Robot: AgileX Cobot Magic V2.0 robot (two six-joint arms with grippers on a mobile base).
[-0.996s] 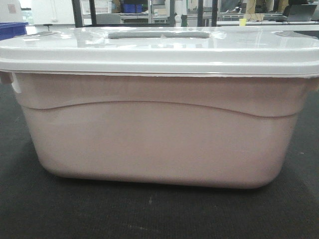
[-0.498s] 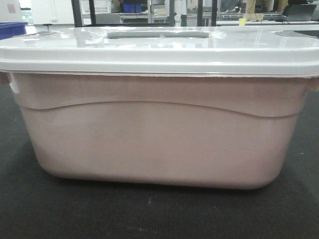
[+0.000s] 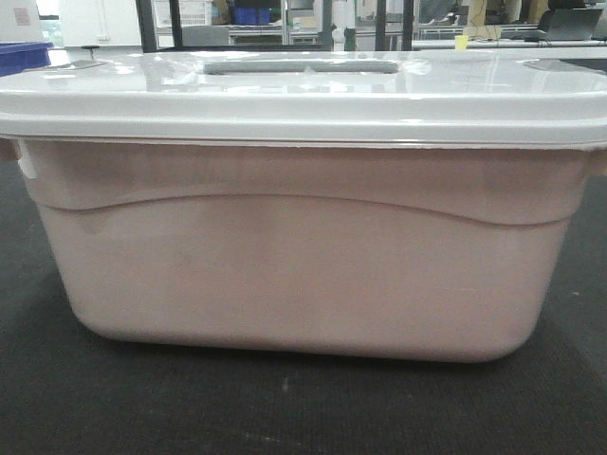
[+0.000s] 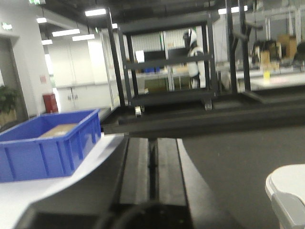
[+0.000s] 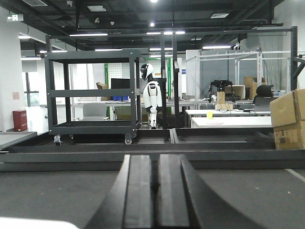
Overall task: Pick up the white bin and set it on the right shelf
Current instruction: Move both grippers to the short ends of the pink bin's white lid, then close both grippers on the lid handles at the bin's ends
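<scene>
The left gripper [image 4: 152,142] is matte black: two long, flat, parallel fingers [image 4: 138,167] with a thin dark seam between them, on a rounded black base. The right gripper [image 5: 155,158] looks alike, with sloping black outer edges.

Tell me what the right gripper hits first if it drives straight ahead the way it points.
Most likely the long dark horizontal frame rail that crosses the view just beyond the tips of the right gripper. Depth and height are unclear here, so the fingers might instead pass just above it.

A blue crate [image 4: 52,145] sits left; a white humanoid figure [image 5: 151,98] stands near a black wheeled rack [image 5: 90,92].
</scene>
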